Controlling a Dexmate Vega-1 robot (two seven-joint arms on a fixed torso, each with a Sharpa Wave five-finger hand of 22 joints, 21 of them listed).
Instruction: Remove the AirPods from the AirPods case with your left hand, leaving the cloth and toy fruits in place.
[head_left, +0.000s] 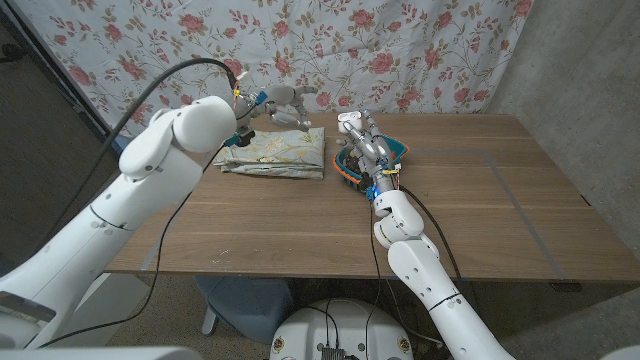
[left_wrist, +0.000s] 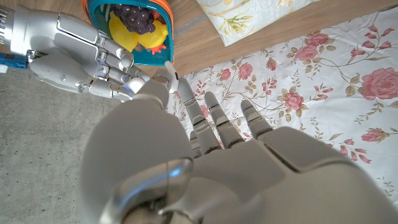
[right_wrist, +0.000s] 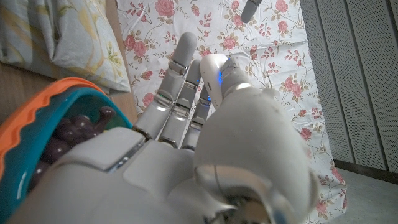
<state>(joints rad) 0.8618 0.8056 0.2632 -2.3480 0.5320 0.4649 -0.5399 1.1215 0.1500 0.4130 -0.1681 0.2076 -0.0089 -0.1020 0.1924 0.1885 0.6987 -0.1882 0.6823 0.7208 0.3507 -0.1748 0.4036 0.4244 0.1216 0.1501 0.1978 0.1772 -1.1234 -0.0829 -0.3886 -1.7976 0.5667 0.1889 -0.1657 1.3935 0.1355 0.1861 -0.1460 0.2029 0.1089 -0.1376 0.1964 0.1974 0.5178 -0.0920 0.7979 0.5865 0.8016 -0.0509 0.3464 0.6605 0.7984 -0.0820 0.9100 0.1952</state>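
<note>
- Head view, lower part: bare wooden table (head_left: 300, 230) lies nearest, and my right arm runs up from the bottom right toward the centre.
- Just above the centre, my right hand (head_left: 365, 148) stands over a teal bowl (head_left: 402, 150) with an orange rim. The toy fruits (left_wrist: 134, 25), a dark grape bunch and yellow pieces, sit inside it.
- At that hand's upper end, thumb and fingers pinch a small white thing that I take to be the AirPods case (head_left: 349, 121). I cannot tell whether its lid is up, and the AirPods themselves are too small to make out.
- Left of the bowl, the folded cloth (head_left: 275, 155) lies flat on the table.
- Above the cloth's far edge hangs my left hand (head_left: 285, 105), its fingers loosely apart and holding nothing.
- The relation that matters: the case sits just to the right of my left hand and slightly lower in the frame, a small gap apart. I judge the reach to be a short sideways one to the right, clear of cloth and bowl.
- Farthest back, across the top, hangs a floral curtain (head_left: 420, 50).
</note>
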